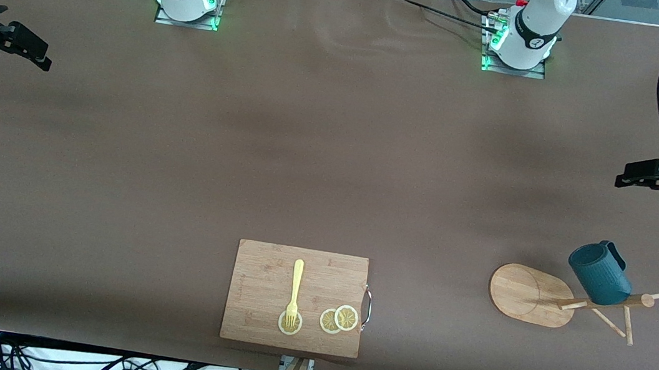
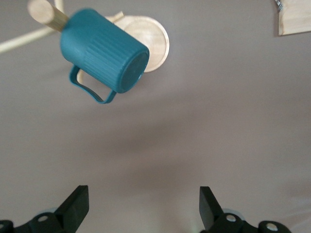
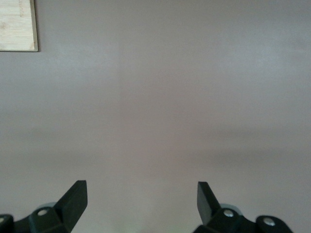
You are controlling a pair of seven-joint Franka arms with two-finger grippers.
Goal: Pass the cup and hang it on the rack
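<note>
The dark teal ribbed cup (image 1: 600,275) hangs on the bamboo rack (image 1: 520,292) near the top of its post, toward the left arm's end of the table. In the left wrist view the cup (image 2: 104,58) shows its bottom and loop handle, with the rack's oval base (image 2: 150,41) under it. My left gripper (image 1: 626,176) is open and empty, up in the air and apart from the cup; its fingers (image 2: 144,201) stand wide. My right gripper (image 1: 43,59) is open and empty over the right arm's end of the table, fingers wide (image 3: 142,199).
A rectangular bamboo cutting board (image 1: 268,278) lies near the front camera's table edge. It carries a yellow fork (image 1: 295,291) and lemon slices (image 1: 339,319). A corner of the board shows in both wrist views (image 2: 295,17) (image 3: 18,24). Brown cloth covers the table.
</note>
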